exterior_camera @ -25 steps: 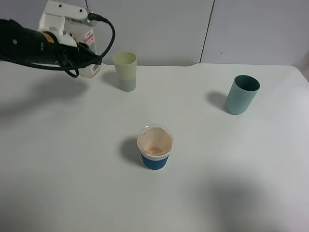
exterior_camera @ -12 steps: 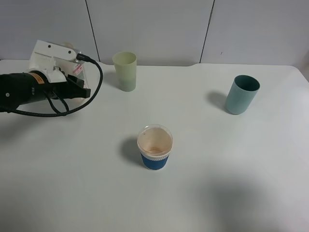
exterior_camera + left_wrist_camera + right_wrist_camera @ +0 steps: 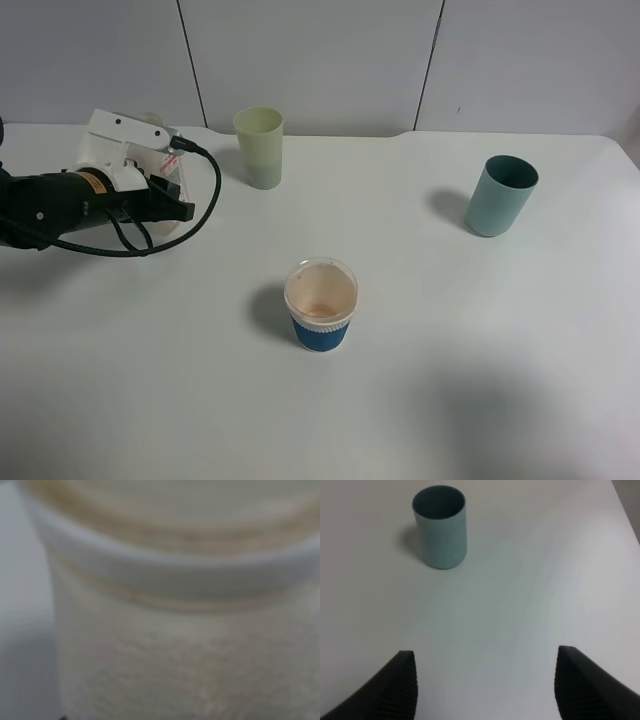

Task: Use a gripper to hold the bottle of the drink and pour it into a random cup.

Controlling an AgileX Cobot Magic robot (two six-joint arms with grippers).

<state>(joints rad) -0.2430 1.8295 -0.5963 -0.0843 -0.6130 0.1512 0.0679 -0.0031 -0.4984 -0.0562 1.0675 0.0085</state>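
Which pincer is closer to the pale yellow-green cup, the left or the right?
Left. The left pincer sits above the table just left of the pale yellow-green cup. The right pincer is near the teal cup, out of the overhead view.

bottle [image 3: 172,182] – clear, red-print label, in left tool [image 3: 178,205] | cup [image 3: 259,147] – pale yellow-green, upright

The left arm [image 3: 50,205] is a chunky black tube with an orange-yellow band near the wrist; a white plastic bracket [image 3: 120,140] is bolted on top, and a black cable [image 3: 190,215] loops out from it and back under. The right tool [image 3: 485,685] shows just two black fingers [image 3: 395,687] with ribbed inner pads; matte finish.
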